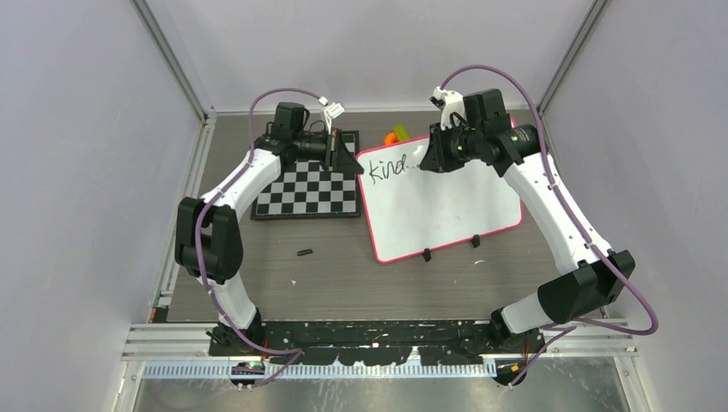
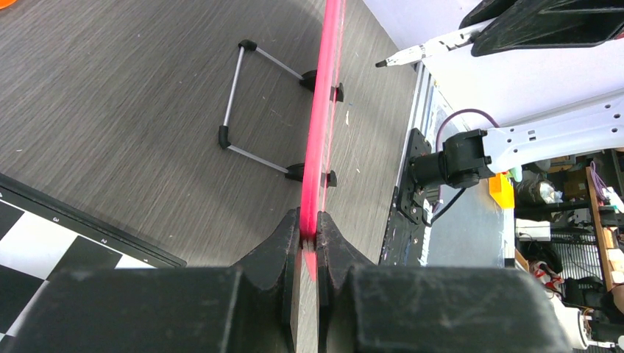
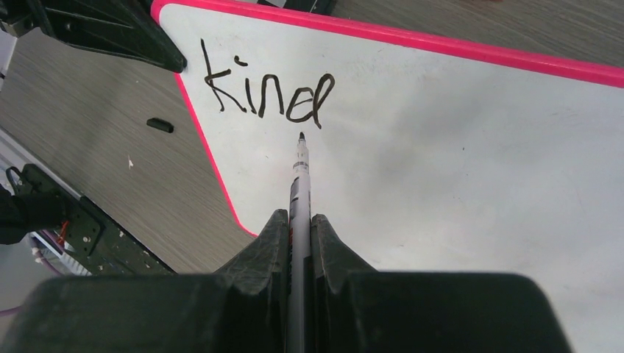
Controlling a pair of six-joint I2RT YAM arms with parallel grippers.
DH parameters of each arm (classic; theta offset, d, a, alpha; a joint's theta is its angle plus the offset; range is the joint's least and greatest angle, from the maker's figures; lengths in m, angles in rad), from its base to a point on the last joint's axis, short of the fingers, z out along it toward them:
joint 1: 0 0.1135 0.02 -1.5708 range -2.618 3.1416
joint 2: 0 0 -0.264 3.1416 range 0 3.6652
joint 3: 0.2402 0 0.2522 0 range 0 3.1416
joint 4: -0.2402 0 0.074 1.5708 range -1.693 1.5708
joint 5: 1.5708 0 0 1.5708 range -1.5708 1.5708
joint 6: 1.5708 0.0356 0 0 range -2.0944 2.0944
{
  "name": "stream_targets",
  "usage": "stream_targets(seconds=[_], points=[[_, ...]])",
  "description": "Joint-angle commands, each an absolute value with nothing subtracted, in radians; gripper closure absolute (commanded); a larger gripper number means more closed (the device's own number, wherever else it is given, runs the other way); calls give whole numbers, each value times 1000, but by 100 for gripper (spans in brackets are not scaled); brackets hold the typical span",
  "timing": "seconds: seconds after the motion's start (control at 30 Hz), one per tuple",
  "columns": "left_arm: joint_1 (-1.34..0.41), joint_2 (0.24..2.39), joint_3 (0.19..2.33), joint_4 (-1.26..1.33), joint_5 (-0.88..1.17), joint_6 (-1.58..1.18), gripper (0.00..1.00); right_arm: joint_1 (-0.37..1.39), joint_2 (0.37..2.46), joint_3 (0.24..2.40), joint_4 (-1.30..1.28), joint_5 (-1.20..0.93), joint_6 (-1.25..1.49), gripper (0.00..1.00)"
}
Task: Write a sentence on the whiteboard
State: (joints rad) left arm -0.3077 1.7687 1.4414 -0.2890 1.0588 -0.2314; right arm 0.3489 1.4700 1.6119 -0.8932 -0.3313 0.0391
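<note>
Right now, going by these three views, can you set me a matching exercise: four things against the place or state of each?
Things
1. left pincer
2. right pincer
3. chessboard
4. word "kind"

Place or state
A. lies flat on the table, left of the whiteboard
B. shut on the marker
C. written near the whiteboard's far left corner
D. shut on the whiteboard's pink frame

Pairs: 1-D, 2-B, 3-A, 4-C

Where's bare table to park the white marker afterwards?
The grey wood table strip between the arm bases and the black-and-white checkerboard and pink-framed whiteboard is bare, bar one small black piece. Crowded at the far edge: left gripper, right gripper.
</note>
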Motion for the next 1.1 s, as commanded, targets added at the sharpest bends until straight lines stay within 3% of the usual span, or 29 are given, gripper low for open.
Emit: stream_targets(seconds=[0.0,0.27,1.07], points=[[-325,1752,1482,-349,1064,-197,100,311,1431,1657,-891,-395,7,100],[-325,1763,1514,-417,1050,-162,100,252,1407,1590,-808,-510,6,100],[-336,1740,1497,-411,1034,-144,100,270,1440,1528,-707,-438,40,100]])
